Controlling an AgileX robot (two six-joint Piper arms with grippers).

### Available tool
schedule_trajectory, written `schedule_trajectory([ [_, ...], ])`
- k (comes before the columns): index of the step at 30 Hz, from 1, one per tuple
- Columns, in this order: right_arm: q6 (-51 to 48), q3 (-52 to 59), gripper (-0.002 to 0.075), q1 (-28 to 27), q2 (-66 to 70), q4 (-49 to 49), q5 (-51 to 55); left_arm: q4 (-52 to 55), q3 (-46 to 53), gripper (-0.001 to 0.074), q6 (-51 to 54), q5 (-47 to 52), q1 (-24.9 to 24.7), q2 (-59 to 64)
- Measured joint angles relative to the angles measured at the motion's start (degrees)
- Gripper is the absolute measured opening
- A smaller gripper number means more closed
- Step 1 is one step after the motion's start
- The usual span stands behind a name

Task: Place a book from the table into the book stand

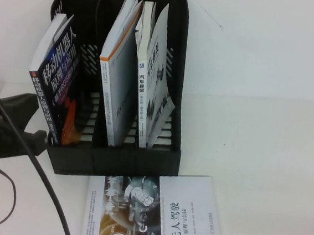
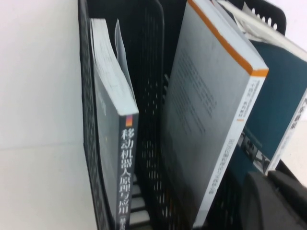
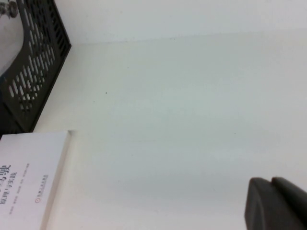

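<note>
- The desk (image 1: pixel 266 133) is a plain white top. It carries the stand towards its far left and one flat book at the near edge.
- The book stand (image 1: pixel 114 160) is black with three upright compartments, its open side facing the robot. Each compartment holds one book.
- A white book with a dark photo panel (image 1: pixel 158 215) lies flat on the desk just in front of the stand. Its long axis runs left to right.
- The book (image 1: pixel 159 87), white with the grey axle drawing, is not on the desk. It stands in the compartment on the robot's right, its long axis upright and leaning a little, its cover slightly fanned.
- A grey-white book with an orange edge (image 1: pixel 118 91) fills the middle compartment, and a dark blue book (image 1: pixel 54 85) leans in the left one.
- The left pincer (image 1: pixel 30 130) sits beside the stand's near left corner, close to the dark blue book. The task's book lies to its right, past two compartments. This pincer is closed.
- The right pincer (image 3: pixel 276 203) is out of the high view. Its wrist camera shows it over bare desk on the stand's right side, so I judge the left one the nearer arm. The right pincer is closed too.
- Judged from this, the placement looks done, and the next move is a clear retreat.
</note>
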Motion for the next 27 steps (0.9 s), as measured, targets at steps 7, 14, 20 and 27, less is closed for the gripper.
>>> schedule_trajectory([
  [7, 0.00, 0.00, 0.0005, 0.00, 0.00, 0.00, 0.00, 0.00, 0.00, -0.0002, 0.00, 0.02, 0.00, 0.00],
  [14, 0.00, 0.00, 0.0004, 0.00, 0.00, 0.00, 0.00, 0.00, 0.00, -0.0002, 0.00, 1.22, 0.00, 0.00],
  [20, 0.00, 0.00, 0.0004, 0.00, 0.00, 0.00, 0.00, 0.14, 0.12, -0.0002, 0.00, 4.50, 0.00, -3.08],
  [27, 0.00, 0.00, 0.0004, 0.00, 0.00, 0.00, 0.10, 2.31, 7.01, -0.0002, 1.42, 3.06, 3.74, -14.42],
])
